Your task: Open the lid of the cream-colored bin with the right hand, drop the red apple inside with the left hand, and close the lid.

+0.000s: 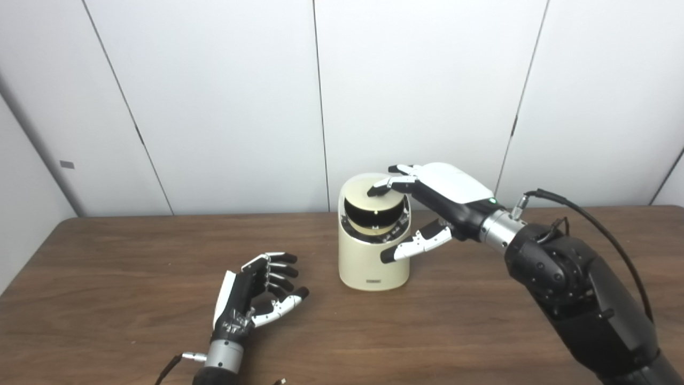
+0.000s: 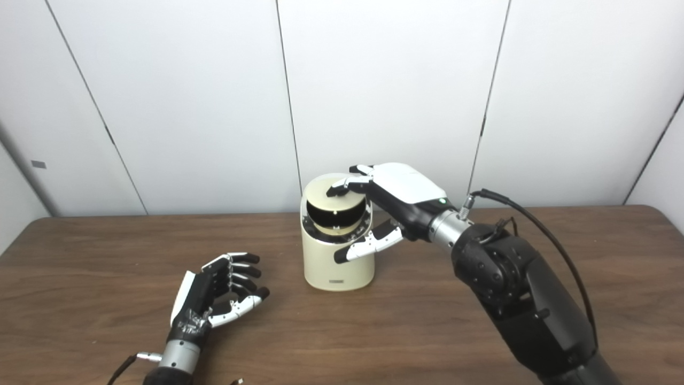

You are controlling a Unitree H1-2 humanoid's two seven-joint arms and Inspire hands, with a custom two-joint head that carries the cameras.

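Note:
The cream-colored bin (image 1: 368, 262) stands upright in the middle of the brown table (image 1: 107, 278). Its round lid (image 1: 359, 193) is tilted, and a dark gap shows under its front edge. My right hand (image 1: 443, 195) reaches over the bin from the right, open, with fingertips (image 1: 380, 188) resting on the lid's top. Its thumb (image 1: 414, 246) hangs in front of the bin's right side. My left hand (image 1: 256, 291) lies low over the table, left of the bin, palm turned toward it, fingers apart and holding nothing. No red apple shows in either view.
White wall panels (image 1: 224, 107) stand close behind the table's far edge. A black cable (image 1: 604, 230) loops above my right forearm. Bare tabletop lies in front of the bin and to its right.

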